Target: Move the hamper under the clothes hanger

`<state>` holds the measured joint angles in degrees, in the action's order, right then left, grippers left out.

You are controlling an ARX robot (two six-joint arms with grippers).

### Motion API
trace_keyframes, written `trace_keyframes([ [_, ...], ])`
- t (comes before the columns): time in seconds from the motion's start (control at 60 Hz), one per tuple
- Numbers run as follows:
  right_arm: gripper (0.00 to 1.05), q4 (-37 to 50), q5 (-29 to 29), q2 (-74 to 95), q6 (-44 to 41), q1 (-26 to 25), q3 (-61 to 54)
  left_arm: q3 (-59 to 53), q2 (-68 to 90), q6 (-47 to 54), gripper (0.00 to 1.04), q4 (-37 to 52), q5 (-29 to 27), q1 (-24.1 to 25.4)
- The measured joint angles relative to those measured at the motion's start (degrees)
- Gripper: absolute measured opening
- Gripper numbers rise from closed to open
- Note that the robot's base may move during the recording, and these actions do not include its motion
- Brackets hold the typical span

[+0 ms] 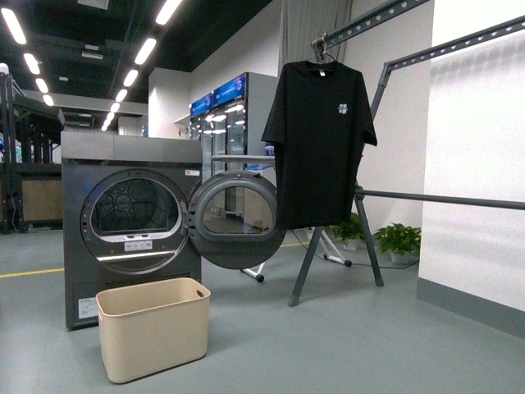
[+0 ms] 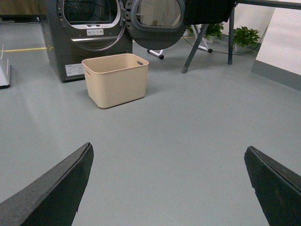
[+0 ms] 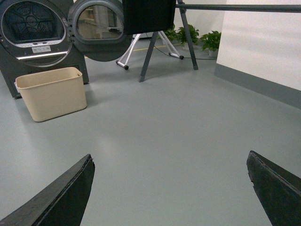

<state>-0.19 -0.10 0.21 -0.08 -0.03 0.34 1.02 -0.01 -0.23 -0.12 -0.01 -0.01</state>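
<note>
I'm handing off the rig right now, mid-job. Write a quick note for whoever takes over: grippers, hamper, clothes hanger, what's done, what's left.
Left gripper: open, empty, over bare floor.
Right gripper: open, empty, also over bare floor.
Hamper: upright on the floor in front of the dryer, whose door is open; well away from both grippers.
Clothes hanger: right of the dryer, with a black T-shirt hanging from it.
Done: nothing yet; the hamper is not under the clothes hanger.
Left: grasp the hamper, move it right, and set it beneath the T-shirt.

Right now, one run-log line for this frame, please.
hamper: floor by dryer | clothes hanger: apart, further right | left gripper: open | right gripper: open | move: not begun
</note>
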Motion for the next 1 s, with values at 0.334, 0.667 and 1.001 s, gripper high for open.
trace_keyframes([
  [0.334, 0.97, 0.0, 0.0, 0.0, 0.0, 0.0, 0.0, 0.0, 0.0, 0.0, 0.98, 0.0, 0.0, 0.0],
  [0.667, 0.97, 0.0, 0.0, 0.0, 0.0, 0.0, 0.0, 0.0, 0.0, 0.0, 0.98, 0.0, 0.0, 0.0],
  [1.001, 0.97, 0.0, 0.0, 0.0, 0.0, 0.0, 0.0, 0.0, 0.0, 0.0, 0.98, 0.0, 0.0, 0.0],
])
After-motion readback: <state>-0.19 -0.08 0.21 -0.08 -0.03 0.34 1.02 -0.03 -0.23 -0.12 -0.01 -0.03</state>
